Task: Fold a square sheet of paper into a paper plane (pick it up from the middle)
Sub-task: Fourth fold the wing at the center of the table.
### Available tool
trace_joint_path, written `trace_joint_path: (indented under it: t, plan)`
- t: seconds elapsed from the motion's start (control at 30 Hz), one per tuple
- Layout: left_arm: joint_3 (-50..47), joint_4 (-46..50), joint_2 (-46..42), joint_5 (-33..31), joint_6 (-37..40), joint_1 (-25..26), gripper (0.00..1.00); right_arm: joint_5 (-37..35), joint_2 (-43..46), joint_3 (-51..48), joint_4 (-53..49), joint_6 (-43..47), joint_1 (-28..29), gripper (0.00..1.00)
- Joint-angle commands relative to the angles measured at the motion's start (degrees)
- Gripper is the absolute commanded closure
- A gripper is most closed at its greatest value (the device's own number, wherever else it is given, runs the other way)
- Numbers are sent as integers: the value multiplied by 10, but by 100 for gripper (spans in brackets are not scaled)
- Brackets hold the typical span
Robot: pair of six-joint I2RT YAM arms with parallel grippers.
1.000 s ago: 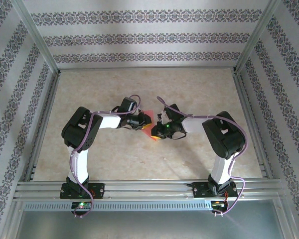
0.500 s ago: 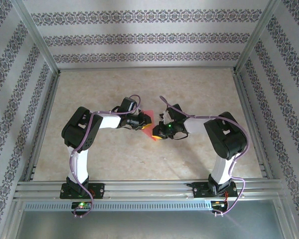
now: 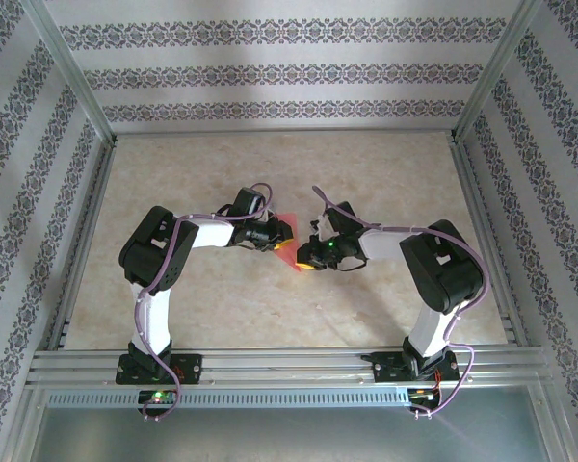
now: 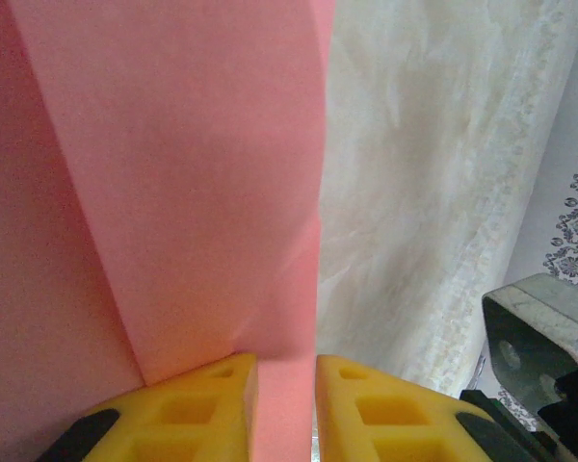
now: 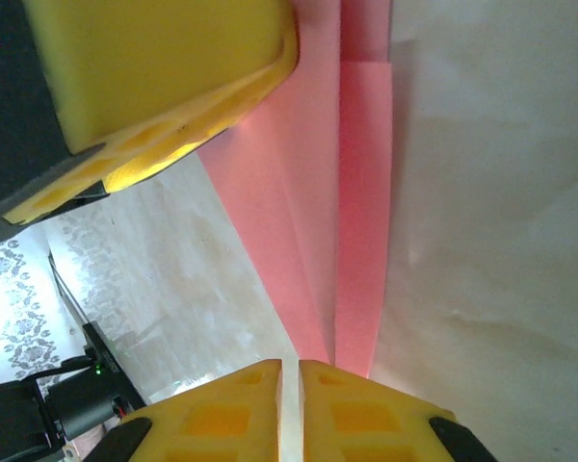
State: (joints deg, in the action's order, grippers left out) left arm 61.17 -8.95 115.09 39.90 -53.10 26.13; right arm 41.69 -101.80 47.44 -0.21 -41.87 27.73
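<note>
Left gripper [image 4: 286,371] first: its chunky yellow fingers [image 4: 207,409] are part open over the thin pink-red folded paper sheet [image 4: 183,192], which can be seen running straight in between the two tips in the left wrist view. A long crease slants up the sheet from there, with a second layer overlapped on the left.

Same deal on the other side. The right gripper [image 5: 290,375] is pinched nearly closed, and a narrow folded end of the paper is just beyond its yellow fingertips [image 5: 361,409]. Lengthwise folds run away from them. One yellow finger [image 5: 154,67] of the left gripper is seen top left in that view, right up against the paper.

From the top camera, the two grippers are found facing each other, tips close together, over the middle of the beige marbled table [image 3: 222,173], with the paper under and between them. Whether the sheet is touching the table can't be told. Both arms are bent inward from their bases on the aluminium rail [image 3: 289,358], and patterned wallpaper walls [image 3: 289,72] are set around the table.
</note>
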Motion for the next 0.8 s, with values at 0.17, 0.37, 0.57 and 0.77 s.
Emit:
trace_joint_path:
  t: [0.17,0.37,0.57,0.77]
  plan:
    - [-15,84,34,-37,13,-5,77,19,-22,-5,0,1,11,87]
    - [-17,80,34,-36,12,-5,77,20,-36,-2,-1,3,11,87]
    - [-17,80,34,-36,12,-5,77,15,-45,-3,-6,6,13,87]
    - [-17,83,33,-37,12,-5,77,6,-44,6,-24,13,13,87]
